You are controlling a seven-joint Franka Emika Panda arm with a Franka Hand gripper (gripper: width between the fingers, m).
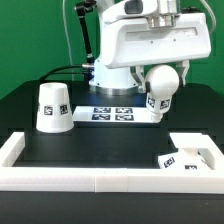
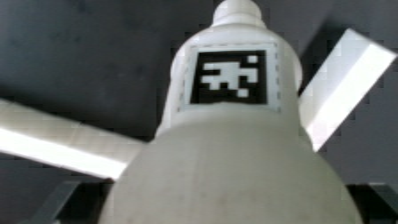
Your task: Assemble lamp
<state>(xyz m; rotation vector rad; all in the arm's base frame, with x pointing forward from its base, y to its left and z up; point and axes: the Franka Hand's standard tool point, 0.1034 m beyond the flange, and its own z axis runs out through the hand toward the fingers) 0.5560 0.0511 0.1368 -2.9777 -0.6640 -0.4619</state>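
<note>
My gripper (image 1: 158, 70) is shut on the white bulb (image 1: 162, 86) and holds it above the table, its tagged neck pointing down, just to the exterior view's right of the marker board (image 1: 118, 114). In the wrist view the bulb (image 2: 226, 110) fills the picture, with a square tag on its neck; my gripper (image 2: 217, 203) grips its round end and the dark fingers (image 2: 68, 203) show at either side. The cone shade (image 1: 52, 107) stands on the table at the exterior view's left. The flat square base (image 1: 188, 153) lies at the front right corner.
A white raised frame (image 1: 60, 172) runs along the table's front and sides. The arm's base stands behind the marker board. Two white bars (image 2: 349, 85) cross the dark table under the bulb in the wrist view; I cannot tell which parts they are.
</note>
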